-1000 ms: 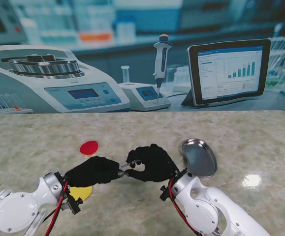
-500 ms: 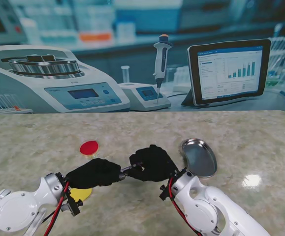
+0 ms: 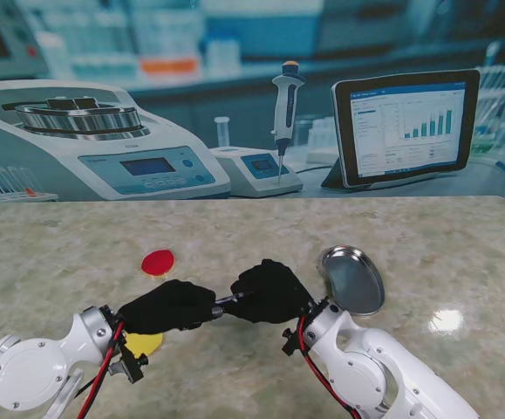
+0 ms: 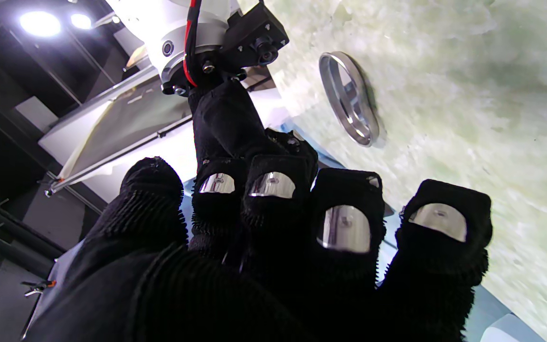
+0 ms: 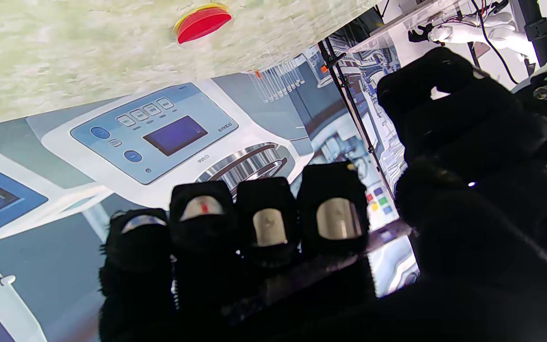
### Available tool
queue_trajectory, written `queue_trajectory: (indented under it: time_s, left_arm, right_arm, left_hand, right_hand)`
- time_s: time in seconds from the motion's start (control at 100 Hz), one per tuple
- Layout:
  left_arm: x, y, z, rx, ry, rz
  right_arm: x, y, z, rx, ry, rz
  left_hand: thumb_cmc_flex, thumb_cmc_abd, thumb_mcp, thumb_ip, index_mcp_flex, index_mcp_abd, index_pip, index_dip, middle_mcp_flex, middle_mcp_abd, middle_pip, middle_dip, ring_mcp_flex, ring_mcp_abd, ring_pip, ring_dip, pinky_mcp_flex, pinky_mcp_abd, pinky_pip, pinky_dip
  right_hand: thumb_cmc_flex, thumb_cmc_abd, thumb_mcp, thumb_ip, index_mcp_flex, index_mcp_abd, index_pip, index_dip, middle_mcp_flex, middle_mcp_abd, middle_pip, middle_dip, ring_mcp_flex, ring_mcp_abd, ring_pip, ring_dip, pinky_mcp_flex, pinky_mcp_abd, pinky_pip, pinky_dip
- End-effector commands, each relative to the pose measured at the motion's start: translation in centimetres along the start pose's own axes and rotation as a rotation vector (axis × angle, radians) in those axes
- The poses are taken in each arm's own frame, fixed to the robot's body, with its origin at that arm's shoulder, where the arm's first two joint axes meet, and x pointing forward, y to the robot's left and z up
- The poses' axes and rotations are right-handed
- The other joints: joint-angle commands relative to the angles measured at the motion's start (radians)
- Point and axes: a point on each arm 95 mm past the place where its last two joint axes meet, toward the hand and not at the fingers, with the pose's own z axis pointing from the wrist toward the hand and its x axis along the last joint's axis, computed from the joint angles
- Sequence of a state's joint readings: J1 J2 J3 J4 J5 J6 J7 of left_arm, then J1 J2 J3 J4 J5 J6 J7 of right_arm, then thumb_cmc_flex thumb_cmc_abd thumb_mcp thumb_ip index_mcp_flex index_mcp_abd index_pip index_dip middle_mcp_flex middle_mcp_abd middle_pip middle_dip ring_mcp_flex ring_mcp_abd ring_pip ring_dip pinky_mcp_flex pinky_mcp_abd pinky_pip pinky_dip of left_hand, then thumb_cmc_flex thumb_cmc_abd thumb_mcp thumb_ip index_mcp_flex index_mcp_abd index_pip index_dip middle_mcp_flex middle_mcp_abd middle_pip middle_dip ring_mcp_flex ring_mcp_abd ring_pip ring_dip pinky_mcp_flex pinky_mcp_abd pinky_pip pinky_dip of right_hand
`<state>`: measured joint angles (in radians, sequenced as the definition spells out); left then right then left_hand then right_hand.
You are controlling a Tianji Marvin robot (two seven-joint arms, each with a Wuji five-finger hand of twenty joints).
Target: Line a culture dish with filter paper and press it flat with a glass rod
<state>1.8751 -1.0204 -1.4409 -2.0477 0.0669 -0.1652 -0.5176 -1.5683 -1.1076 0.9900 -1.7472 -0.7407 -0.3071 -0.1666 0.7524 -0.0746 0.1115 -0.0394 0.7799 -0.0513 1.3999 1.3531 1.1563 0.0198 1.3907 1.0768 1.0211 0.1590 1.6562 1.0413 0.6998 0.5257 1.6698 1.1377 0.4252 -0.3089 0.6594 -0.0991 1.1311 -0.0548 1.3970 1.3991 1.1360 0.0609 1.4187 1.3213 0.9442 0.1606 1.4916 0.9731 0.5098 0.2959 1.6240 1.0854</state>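
I see both gloved hands meeting above the table, nearer to me than the metal dish [image 3: 353, 279]. The right hand [image 3: 268, 292] curls its fingers [image 5: 333, 218] around the glass rod [image 3: 227, 303]; the left hand [image 3: 167, 305] clenches its other end. The rod is mostly hidden.

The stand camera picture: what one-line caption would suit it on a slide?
Both gloved hands, left hand and right hand, meet on a glass rod beside the metal dish.
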Motion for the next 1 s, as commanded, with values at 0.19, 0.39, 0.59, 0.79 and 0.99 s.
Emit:
queue_trajectory:
  time_s: [0.19,0.39,0.59,0.79,0.99]
  left_arm:
    - [0.0,0.1,-0.1,-0.014,0.008,-0.010]
    - [0.0,0.0,-0.3,-0.016,0.008,-0.006]
    - [-0.1,-0.1,-0.5,-0.011,0.013,-0.003]
    - [-0.2,-0.3,-0.7,-0.008,0.015,0.005]
    - [-0.3,-0.7,-1.0,-0.004,0.015,0.009]
  right_arm:
    - [0.3,-0.1,0.1,-0.002,0.015,-0.008]
    - [0.3,-0.1,0.1,-0.002,0.015,-0.004]
    - [0.2,-0.1,0.1,0.000,0.011,-0.005]
    - [0.2,-0.1,0.0,0.001,0.008,-0.006]
    - [0.2,-0.1,0.0,0.002,0.003,-0.004]
  left_hand:
    - [0.062,0.052,-0.090,0.020,-0.051,0.005,-0.095,-0.078,-0.105,0.020,-0.178,-0.034,-0.164,0.114,-0.158,0.032,-0.201,0.075,-0.146,0.095]
    - [0.069,0.043,-0.102,0.023,-0.133,-0.072,-0.221,-0.157,-0.239,0.089,-0.386,-0.071,-0.342,0.167,-0.335,0.004,-0.310,0.023,-0.210,0.111]
    - [0.064,-0.015,-0.091,0.022,-0.218,-0.164,-0.316,-0.239,-0.362,0.094,-0.526,-0.137,-0.465,0.169,-0.481,-0.025,-0.437,-0.022,-0.288,0.078]
    - [0.036,-0.044,-0.080,0.023,-0.250,-0.215,-0.452,-0.437,-0.492,0.098,-0.651,-0.214,-0.566,0.162,-0.600,-0.040,-0.529,-0.046,-0.333,0.035]
    - [0.008,-0.035,-0.078,0.026,-0.281,-0.191,-0.649,-0.738,-0.623,0.094,-0.834,-0.361,-0.645,0.137,-0.750,-0.101,-0.612,-0.059,-0.386,-0.046]
  right_hand:
    - [0.031,0.142,-0.012,0.039,0.047,0.037,0.050,0.028,-0.005,0.025,0.049,0.050,0.009,0.020,0.043,0.039,-0.039,0.018,0.073,0.057]
    - [0.036,0.142,-0.019,0.042,0.047,0.041,0.051,0.028,-0.002,0.025,0.049,0.057,0.008,0.021,0.044,0.052,-0.039,0.017,0.076,0.073]
    - [0.036,0.142,-0.020,0.043,0.048,0.042,0.053,0.027,-0.001,0.026,0.051,0.060,0.009,0.021,0.045,0.059,-0.038,0.017,0.076,0.079]
    - [0.036,0.142,-0.020,0.043,0.049,0.042,0.054,0.026,0.001,0.026,0.052,0.062,0.012,0.020,0.046,0.064,-0.036,0.014,0.079,0.085]
    - [0.037,0.141,-0.020,0.044,0.051,0.043,0.055,0.025,0.004,0.025,0.053,0.063,0.016,0.018,0.048,0.067,-0.033,0.013,0.081,0.090]
